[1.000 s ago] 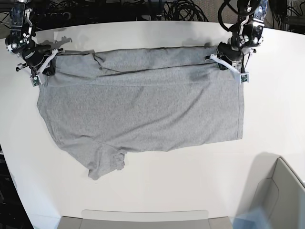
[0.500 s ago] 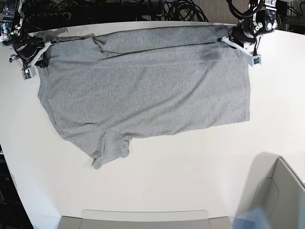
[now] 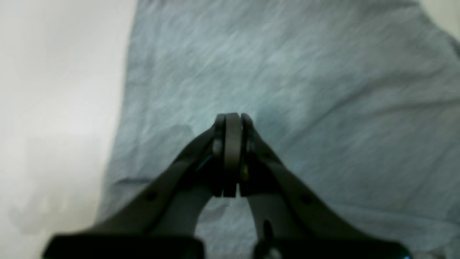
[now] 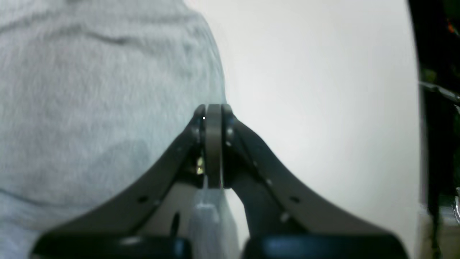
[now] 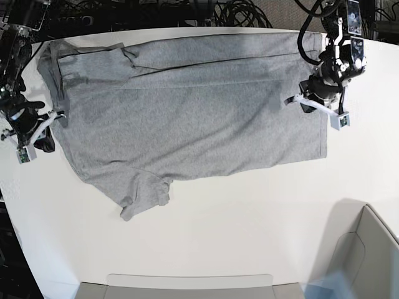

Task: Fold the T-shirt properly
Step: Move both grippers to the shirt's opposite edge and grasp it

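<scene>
The grey T-shirt (image 5: 187, 118) lies spread flat on the white table (image 5: 218, 237), plain side up, with one sleeve bunched at its front left (image 5: 146, 199). My left gripper (image 5: 292, 99) is shut and sits over the shirt's right side, close to its edge. In the left wrist view its jaws (image 3: 233, 118) are pressed together above the T-shirt (image 3: 323, 90), with no cloth seen between them. My right gripper (image 5: 59, 115) is also shut, at the shirt's left edge. In the right wrist view its tips (image 4: 214, 109) sit on the border between the T-shirt (image 4: 90, 90) and the bare table (image 4: 305, 90).
A grey bin (image 5: 368, 255) stands at the front right corner. A grey tray rim (image 5: 187, 283) runs along the front edge. Dark cables (image 5: 237, 12) lie behind the table's back edge. The table's curved left edge is close to my right arm.
The shirt was drawn toward the table's back edge. Both shut grippers then moved forward from the back corners along the shirt's sides.
</scene>
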Action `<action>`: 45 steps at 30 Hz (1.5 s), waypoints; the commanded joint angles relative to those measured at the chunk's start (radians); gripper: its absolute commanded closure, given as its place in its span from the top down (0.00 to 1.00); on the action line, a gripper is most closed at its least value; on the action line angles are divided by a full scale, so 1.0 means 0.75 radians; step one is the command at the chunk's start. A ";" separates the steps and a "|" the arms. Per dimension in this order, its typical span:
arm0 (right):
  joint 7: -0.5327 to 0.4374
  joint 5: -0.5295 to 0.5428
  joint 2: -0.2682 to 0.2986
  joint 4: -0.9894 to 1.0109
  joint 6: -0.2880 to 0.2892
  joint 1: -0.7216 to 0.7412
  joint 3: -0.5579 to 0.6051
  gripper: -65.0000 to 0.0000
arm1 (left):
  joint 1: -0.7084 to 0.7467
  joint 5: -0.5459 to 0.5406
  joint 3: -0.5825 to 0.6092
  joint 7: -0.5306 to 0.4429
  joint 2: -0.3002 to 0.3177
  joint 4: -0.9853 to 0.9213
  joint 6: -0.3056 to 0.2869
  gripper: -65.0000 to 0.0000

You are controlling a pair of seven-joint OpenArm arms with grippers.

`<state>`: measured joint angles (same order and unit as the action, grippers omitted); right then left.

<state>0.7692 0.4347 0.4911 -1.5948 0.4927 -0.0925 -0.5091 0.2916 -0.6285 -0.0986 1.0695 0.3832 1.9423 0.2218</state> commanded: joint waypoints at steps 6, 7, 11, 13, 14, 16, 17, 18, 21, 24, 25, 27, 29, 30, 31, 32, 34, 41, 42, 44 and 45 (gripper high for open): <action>-0.037 0.000 0.052 0.305 0.003 0.323 0.201 0.00 | -0.081 -0.002 -0.005 -0.048 -0.046 -0.019 0.010 0.00; -0.041 -0.002 0.054 0.368 0.003 0.374 0.236 0.00 | -0.081 -0.002 -0.005 -0.054 -0.050 -0.019 0.010 0.00; -0.229 -0.159 0.046 0.654 -0.003 0.534 0.367 0.00 | -0.081 -0.002 -0.005 -0.054 -0.054 -0.019 0.008 0.00; -0.284 -0.235 0.027 0.777 -0.005 0.597 0.420 0.00 | -0.081 -0.002 -0.005 -0.054 -0.054 -0.019 0.008 0.00; -0.284 -0.253 0.019 0.824 -0.005 0.619 0.432 0.00 | -0.081 -0.002 -0.005 -0.054 -0.054 -0.019 0.008 0.00; -0.290 -0.264 0.011 0.886 -0.005 0.640 0.440 0.00 | -0.081 -0.002 -0.005 -0.054 -0.054 -0.019 0.008 0.00; -0.290 -0.268 -0.003 0.904 -0.005 0.640 0.440 0.00 | -0.081 -0.002 -0.005 -0.054 -0.054 -0.019 0.008 0.00; -0.290 -0.270 -0.009 0.908 -0.005 0.638 0.440 0.00 | -0.081 -0.002 -0.005 -0.054 -0.056 -0.019 0.008 0.00; -0.284 -0.270 -0.018 0.910 -0.005 0.599 0.442 0.00 | -0.083 -0.002 -0.005 -0.054 -0.074 -0.019 0.008 0.00; -0.282 -0.270 -0.018 0.900 -0.005 0.521 0.442 0.00 | -0.083 -0.002 -0.005 -0.054 -0.091 -0.019 0.008 0.00; -0.282 -0.270 -0.014 0.898 -0.005 0.491 0.442 0.00 | -0.083 -0.002 -0.005 -0.054 -0.093 -0.019 0.008 0.00; -0.280 -0.268 -0.011 0.857 -0.005 0.427 0.430 0.00 | -0.083 -0.002 -0.005 -0.054 -0.093 -0.019 0.008 0.00; -0.274 -0.266 -0.009 0.753 -0.005 0.325 0.428 0.00 | -0.083 -0.002 -0.005 -0.054 -0.093 -0.019 0.008 0.00; -0.251 -0.266 0.001 0.691 -0.005 0.276 0.426 0.00 | -0.083 -0.002 -0.005 -0.054 -0.093 -0.019 0.008 0.00; -0.227 -0.259 0.013 0.636 -0.005 0.235 0.418 0.00 | -0.083 -0.002 -0.005 -0.054 -0.093 -0.019 0.008 0.00; -0.202 -0.259 0.015 0.575 -0.005 0.186 0.395 0.00 | -0.083 -0.002 -0.005 -0.054 -0.093 -0.019 0.008 0.00; -0.176 -0.259 0.005 0.472 -0.005 0.108 0.332 0.00 | -0.083 -0.002 -0.005 -0.054 -0.093 -0.019 0.008 0.00; -0.172 -0.259 -0.011 0.319 -0.001 0.051 0.195 0.00 | -0.083 -0.002 -0.005 -0.054 -0.095 -0.019 0.008 0.00; -0.172 -0.259 -0.011 0.300 -0.001 0.071 0.189 0.00 | -0.083 -0.002 -0.005 -0.054 -0.095 -0.019 0.008 0.00; -0.172 -0.264 -0.011 0.278 0.003 0.114 0.187 0.00 | -0.083 -0.002 -0.005 -0.054 -0.095 -0.019 0.008 0.00; -0.172 -0.266 -0.009 0.272 0.003 0.131 0.187 0.00 | -0.083 -0.002 -0.005 -0.054 -0.095 -0.019 0.008 0.00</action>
<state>0.6640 0.2279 0.4622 -1.3701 0.4908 -0.0120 -0.3603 0.2378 -0.6277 -0.0982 1.0393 0.3038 1.9125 0.2245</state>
